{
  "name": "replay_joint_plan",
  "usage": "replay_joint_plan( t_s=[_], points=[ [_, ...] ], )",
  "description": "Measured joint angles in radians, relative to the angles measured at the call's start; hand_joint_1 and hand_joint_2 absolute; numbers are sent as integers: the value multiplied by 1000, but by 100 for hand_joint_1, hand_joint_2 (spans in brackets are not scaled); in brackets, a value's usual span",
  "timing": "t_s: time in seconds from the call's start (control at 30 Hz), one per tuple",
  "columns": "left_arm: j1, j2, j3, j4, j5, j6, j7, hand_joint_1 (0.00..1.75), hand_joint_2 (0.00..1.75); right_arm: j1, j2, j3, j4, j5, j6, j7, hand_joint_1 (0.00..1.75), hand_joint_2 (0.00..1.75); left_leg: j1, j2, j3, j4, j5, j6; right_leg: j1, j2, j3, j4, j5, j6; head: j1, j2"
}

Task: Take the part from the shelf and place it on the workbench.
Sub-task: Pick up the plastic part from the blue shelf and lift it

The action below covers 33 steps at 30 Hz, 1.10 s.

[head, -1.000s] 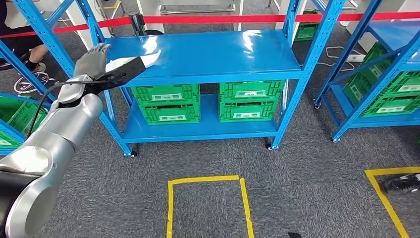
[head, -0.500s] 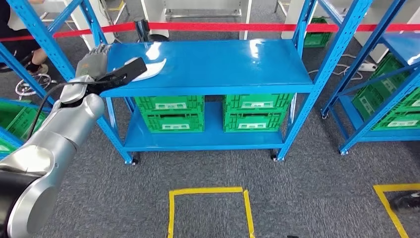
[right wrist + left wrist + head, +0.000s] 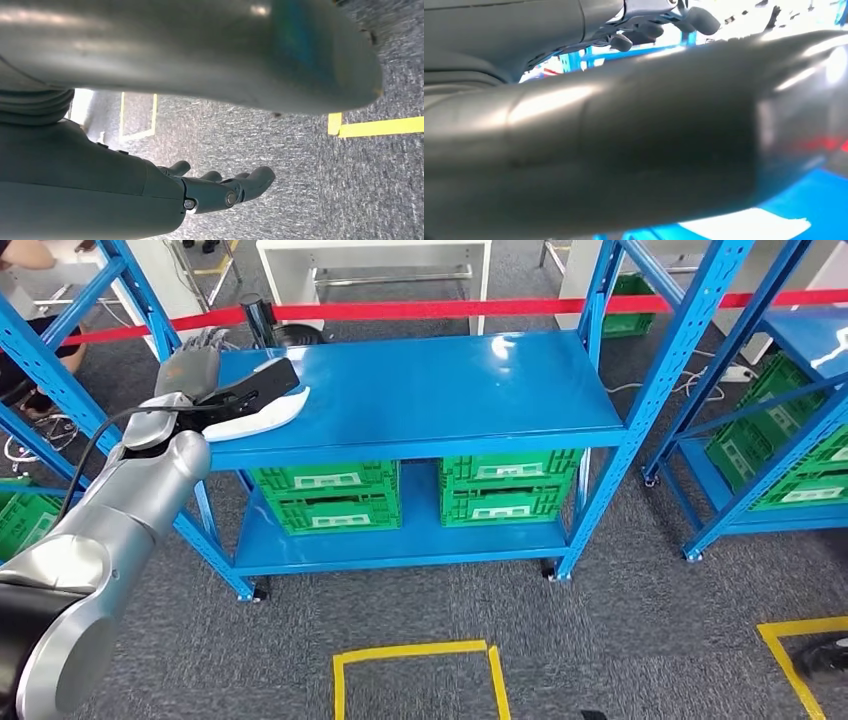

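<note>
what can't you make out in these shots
- Left robot hand finger pose: head view, its back hides the fingers.
- Part's shape: left wrist view, blurred dark surface covers it.
- Crate contents: head view, hidden under the top shelf.

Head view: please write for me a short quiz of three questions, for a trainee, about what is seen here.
1. True or false: the left hand holds the part.
2. Where do the green crates stand? A: on the top board. B: on the lower shelf. C: on the carpet.
3. What colour is the tape square?
Key: 1 false; 2 B; 3 yellow.
</note>
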Motion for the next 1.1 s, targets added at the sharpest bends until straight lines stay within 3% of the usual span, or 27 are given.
replay_joint_plan(
  t_s=[0.1, 0.17, 0.2, 0.27, 0.3, 0.33, 0.37, 0.43, 0.5, 0.6, 0.67, 0.77, 0.83, 0.87, 0.93, 1.0, 1.1],
  points=[
    [-3, 4, 0, -4, 0, 2, 1, 0, 0, -1, -2, 0, 0, 1, 0, -1, 0, 0, 4, -4, 40, -20, -1, 11, 4, 1, 11, 40, 10, 14, 1, 0],
    [-7, 3, -1, -5, -1, 3, 1, 0, 0, -3, -2, 0, 0, 1, 0, -2, 0, 0, 8, -3, 66, -22, -8, 22, 3, -2, -47, 140, 16, 22, 3, 0],
    [-8, 2, -1, -5, -2, 2, 2, 0, 0, -4, -2, 0, 0, 1, 0, -3, 0, 0, 8, -3, 75, -22, -15, 25, 1, -4, -92, 199, 4, 26, 4, 0],
    [-6, 0, -2, -5, -3, -1, 5, 0, 0, -4, -2, 0, 0, 5, 2, -3, 0, 0, 10, -5, 91, -22, -34, 27, -3, -5, -176, 276, -61, 35, 4, 0],
    [-4, -1, -4, -4, -4, -3, 6, 0, 0, -3, -3, 0, 0, 7, 3, -3, 0, 0, 11, -7, 102, -21, -44, 25, -5, -5, -204, 280, -93, 39, 4, 0],
    [-3, -1, -5, -4, -4, -4, 7, 0, 0, -1, -3, 0, 0, 9, 3, -2, 0, 0, 14, -8, 113, -19, -56, 22, -8, -6, -218, 258, -104, 44, 4, 0],
    [-2, -1, -6, -4, -4, -4, 7, 0, 0, 1, -3, 0, 0, 9, 3, -2, 0, 0, 17, -9, 124, -16, -68, 17, -11, -8, -219, 213, -87, 48, 4, 0],
    [-2, 0, -8, -4, -4, -5, 7, 0, 0, 2, -3, 0, 0, 10, 3, -2, 0, 0, 19, -10, 138, -5, -96, 5, -19, -16, -199, 90, 26, 54, 6, 0],
    [-4, 1, -9, -6, -4, -5, 6, 0, 0, 1, -2, 0, 1, 10, 2, -3, 0, 0, 16, -11, 149, 0, -125, -10, -20, -23, -178, 22, 109, 46, 8, 0],
    [-11, 7, -9, -10, -4, -5, 6, 0, 0, 0, -2, 0, 1, 10, 1, -3, 0, 0, 15, -10, 171, 13, -132, -27, -22, -20, -153, 16, 120, 19, 8, 0],
    [-15, 9, -10, -9, -4, -11, 6, 0, 0, -1, -2, 0, 1, 10, 2, -3, 0, 0, 17, -4, 144, 74, -134, -34, -24, -20, -135, 16, 118, 3, 7, 0],
    [-14, 13, -14, -4, -4, -52, 12, 0, 0, -3, -2, 0, 1, 15, 3, 0, 0, 0, 20, 1, 28, 229, -195, -43, -23, -17, -119, 15, 104, -7, 6, 0],
    [-11, 16, -15, 0, -1, -76, 30, 0, 0, -2, -2, 0, 1, 16, 3, 3, 0, 0, 22, 2, -17, 248, -220, -42, -20, -13, -109, 15, 92, -8, 6, 0],
    [-10, 17, -15, 1, 0, -82, 40, 0, 0, -1, -2, 0, 1, 16, 3, 3, 0, 0, 21, 2, -18, 215, -198, -38, -18, -12, -102, 15, 86, -7, 6, 0],
    [-8, 19, -15, 2, 1, -79, 52, 0, 0, -1, -1, 0, 1, 17, 3, 2, 0, 0, 17, 1, 11, 92, -94, -23, -15, -11, -86, 15, 73, -4, 6, 0],
    [-9, 21, -16, 2, 1, -74, 55, 0, 0, -3, 0, 0, 1, 21, 4, -1, 0, 0, 10, 1, 36, 7, -31, -14, -12, -9, -78, 14, 63, 4, 5, 0],
    [-9, 26, -16, 1, 1, -71, 55, 0, 0, -3, 0, 0, 1, 28, 5, -5, 0, 0, 9, 1, 50, -5, -18, -7, -11, -8, -73, 11, 52, 21, 2, 0]
  ],
)
